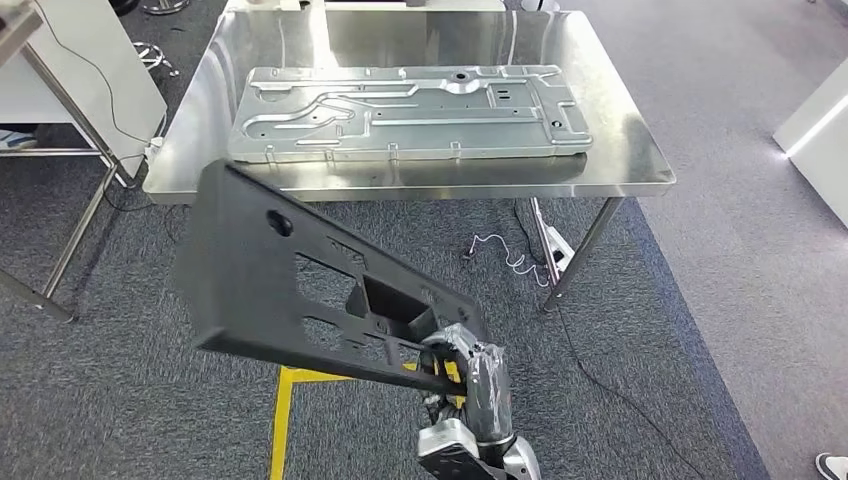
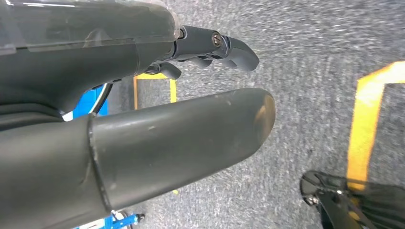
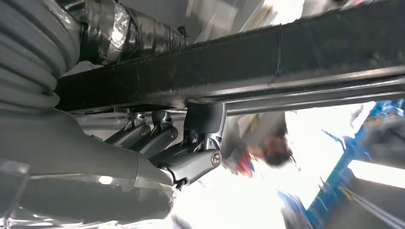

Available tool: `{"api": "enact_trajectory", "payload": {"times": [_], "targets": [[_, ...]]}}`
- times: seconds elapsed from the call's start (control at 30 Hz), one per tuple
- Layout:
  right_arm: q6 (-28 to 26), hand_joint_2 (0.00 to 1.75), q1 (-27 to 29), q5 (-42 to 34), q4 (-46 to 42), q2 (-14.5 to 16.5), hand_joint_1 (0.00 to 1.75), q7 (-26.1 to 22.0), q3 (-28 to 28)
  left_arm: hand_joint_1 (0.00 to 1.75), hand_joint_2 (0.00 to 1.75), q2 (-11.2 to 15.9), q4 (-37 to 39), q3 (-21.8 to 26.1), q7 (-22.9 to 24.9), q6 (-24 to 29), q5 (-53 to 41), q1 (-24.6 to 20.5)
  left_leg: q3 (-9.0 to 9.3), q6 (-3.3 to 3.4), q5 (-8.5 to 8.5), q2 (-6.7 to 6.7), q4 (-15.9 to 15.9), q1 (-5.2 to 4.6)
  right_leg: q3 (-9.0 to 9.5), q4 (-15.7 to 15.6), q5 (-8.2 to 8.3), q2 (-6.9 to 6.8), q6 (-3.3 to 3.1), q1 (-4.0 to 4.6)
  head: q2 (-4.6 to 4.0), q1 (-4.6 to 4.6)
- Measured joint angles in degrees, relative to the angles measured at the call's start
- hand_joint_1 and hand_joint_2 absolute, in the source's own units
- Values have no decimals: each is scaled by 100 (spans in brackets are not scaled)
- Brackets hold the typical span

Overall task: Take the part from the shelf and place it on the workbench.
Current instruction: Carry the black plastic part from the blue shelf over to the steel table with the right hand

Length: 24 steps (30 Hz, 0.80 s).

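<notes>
**Around the work area**

A large stamped metal panel (image 1: pixel 410 112) lies flat on the steel surface, spanning most of its width. Grey carpet (image 1: pixel 700 300) covers the floor, with yellow tape lines (image 1: pixel 283 420) near and a thin cable (image 1: pixel 505 255) trailing between. A white cabinet (image 1: pixel 95 70) stands far left.

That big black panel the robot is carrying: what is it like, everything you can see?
The black panel is a long, flat, matte piece, plastic by its look, with a round hole near its far end and several rectangular cut-outs. The right hand grips its near end, fingers hooked over the edge. It is held tilted in the air above the grey carpet, short of the steel workbench. Its far corner overlaps the workbench's front edge in the head view. Nothing else touches it.
</notes>
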Motion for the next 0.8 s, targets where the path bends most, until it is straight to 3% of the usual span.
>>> {"api": "enact_trajectory", "payload": {"times": [0.03, 0.07, 0.13, 0.17, 0.2, 0.27, 0.37, 0.4, 0.47, 0.5, 0.53, 0.57, 0.6, 0.63, 0.67, 0.7, 0.8], "targets": [[-99, 175, -25, 648, 30, 0, 175, 224, -96, 0, 0, -1, 0, 13, -3, -10, -36, -7, 57, -13, -49, -17, 0, 13, -147, 90, 120, 0, 28, -29, 0, -1], [-127, 175, -38, 1122, 56, 0, 175, 368, -192, 0, 0, -1, 0, 24, -5, -19, -66, -10, 130, -35, -103, -34, 0, 31, -180, -37, 346, 0, 54, -53, 0, -1], [-134, 175, -64, 1692, 106, 0, 175, 519, -371, 0, 0, -2, 0, 38, -5, -36, -115, -7, 283, -97, -216, -61, -3, 65, -27, -683, 916, 5, 94, -93, -1, 0], [-136, 175, -86, 1835, 127, 0, 175, 558, -447, 0, 0, -2, 0, 43, -5, -41, -129, -12, 331, -139, -268, -75, 0, 70, 79, -1003, 1077, 10, 90, -86, -1, 3], [-138, 175, -110, 1952, 146, 1, 175, 600, -511, 0, 0, -2, 0, 47, -5, -45, -144, -22, 357, -182, -308, -86, -7, 69, 154, -1212, 1129, 9, 65, -72, -1, 4], [-140, 175, -157, 2262, 171, 6, 175, 743, -622, 0, 0, -2, 0, 52, 0, -54, -180, -43, 386, -270, -353, -92, -51, 61, 210, -1346, 1032, 13, -25, -23, 0, 8], [-142, 175, -269, 2769, 237, 9, 175, 1017, -728, 0, 0, -2, 0, 52, 22, -74, -262, -68, 417, -357, -446, -43, 60, 75, 369, -1469, 968, 27, -172, -50, 0, 3], [-142, 175, -325, 2847, 283, 8, 175, 1080, -739, 0, 0, -2, 0, 52, 31, -79, -280, -81, 294, -366, -537, -29, 319, 76, 457, -1515, 939, 21, -217, -58, 0, 4], [-142, 175, -419, 2891, 392, 7, 175, 1141, -752, 0, 0, -2, 0, 52, 46, -85, -304, -93, -216, -364, -756, -19, 1123, 64, 602, -1551, 840, 0, -276, -30, 0, 2], [-142, 175, -441, 2901, 440, 6, 175, 1153, -757, 0, 0, -2, 0, 52, 52, -85, -311, -86, -491, -359, -788, -18, 1461, 56, 672, -1553, 778, -2, -289, -15, 0, 2], [-142, 175, -454, 2905, 487, 5, 175, 1161, -761, 0, 0, -2, 0, 54, 59, -85, -317, -71, -697, -347, -690, -18, 1620, 46, 758, -1554, 706, 3, -297, 0, -1, 0], [-142, 175, -463, 2900, 530, 4, 175, 1168, -764, 0, 0, -2, 0, 55, 63, -85, -319, -54, -804, -322, -464, -18, 1560, 34, 857, -1555, 629, 12, -301, 12, -1, 1], [-140, 175, -475, 2881, 573, 4, 175, 1185, -767, 0, 0, -2, 0, 56, 68, -85, -320, -39, -809, -282, -130, -18, 1281, 17, 971, -1556, 543, 20, -300, 23, -1, 0], [-137, 175, -487, 2852, 616, 3, 175, 1209, -768, 0, 0, -1, 0, 58, 72, -86, -322, -24, -751, -228, 189, -18, 932, -11, 1070, -1563, 453, 27, -294, 25, -1, 2], [-134, 175, -506, 2816, 662, 2, 175, 1234, -768, 0, 0, 2, 0, 60, 73, -87, -326, -18, -674, -181, 396, -11, 642, -46, 1148, -1570, 371, 32, -272, 39, 0, 3], [-131, 175, -521, 2776, 712, 0, 175, 1254, -767, 0, 0, 4, 0, 62, 74, -89, -331, -20, -588, -143, 462, -3, 413, -77, 1203, -1586, 306, 32, -241, 39, 0, 3], [-127, 175, -566, 2698, 839, -8, 175, 1270, -755, 0, 0, 6, 0, 66, 76, -93, -341, -47, -404, -72, 279, -2, 159, -114, 1310, -1607, 311, 24, -132, 39, 0, 0]]}}
